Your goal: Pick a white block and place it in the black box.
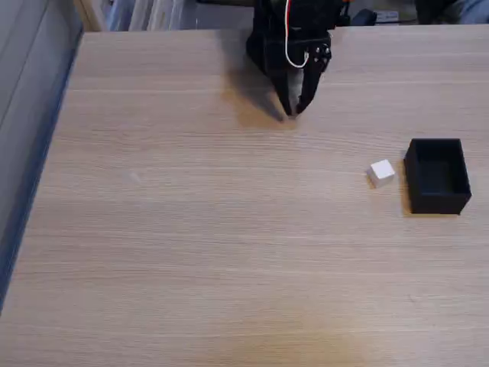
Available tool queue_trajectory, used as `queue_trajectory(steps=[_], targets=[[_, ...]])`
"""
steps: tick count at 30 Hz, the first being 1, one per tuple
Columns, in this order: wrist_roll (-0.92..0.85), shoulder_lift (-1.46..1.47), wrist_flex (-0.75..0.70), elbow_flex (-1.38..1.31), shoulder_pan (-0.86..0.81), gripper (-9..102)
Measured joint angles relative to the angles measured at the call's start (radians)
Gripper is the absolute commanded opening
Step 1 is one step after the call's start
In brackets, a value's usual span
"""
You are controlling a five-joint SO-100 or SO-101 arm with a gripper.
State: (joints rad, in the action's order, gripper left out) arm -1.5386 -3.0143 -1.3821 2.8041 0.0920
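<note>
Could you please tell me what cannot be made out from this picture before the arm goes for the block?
- The gripper in the fixed view: the fingertips sit close together, but dark on dark, so open or shut is unclear.
- The arm above the gripper: cut off by the top edge.
- The black box: its floor is too dark to check for contents.
- The white block: too small to show surface detail.

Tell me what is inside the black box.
The black box looks empty: just dark floor and walls. The near wall hides part of its floor. The white block sits outside, beside it.
</note>
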Motion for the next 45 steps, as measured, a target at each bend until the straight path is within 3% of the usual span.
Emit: queue_trajectory(steps=[4, 15, 25, 45], targets=[[0.063, 0.121, -0.026, -0.114, 0.064, 26], [0.230, 0.281, 0.003, -0.215, 0.275, 30], [0.270, 0.477, 0.167, -0.262, 0.287, 30], [0.345, 0.798, 0.308, -0.402, 0.353, 30]])
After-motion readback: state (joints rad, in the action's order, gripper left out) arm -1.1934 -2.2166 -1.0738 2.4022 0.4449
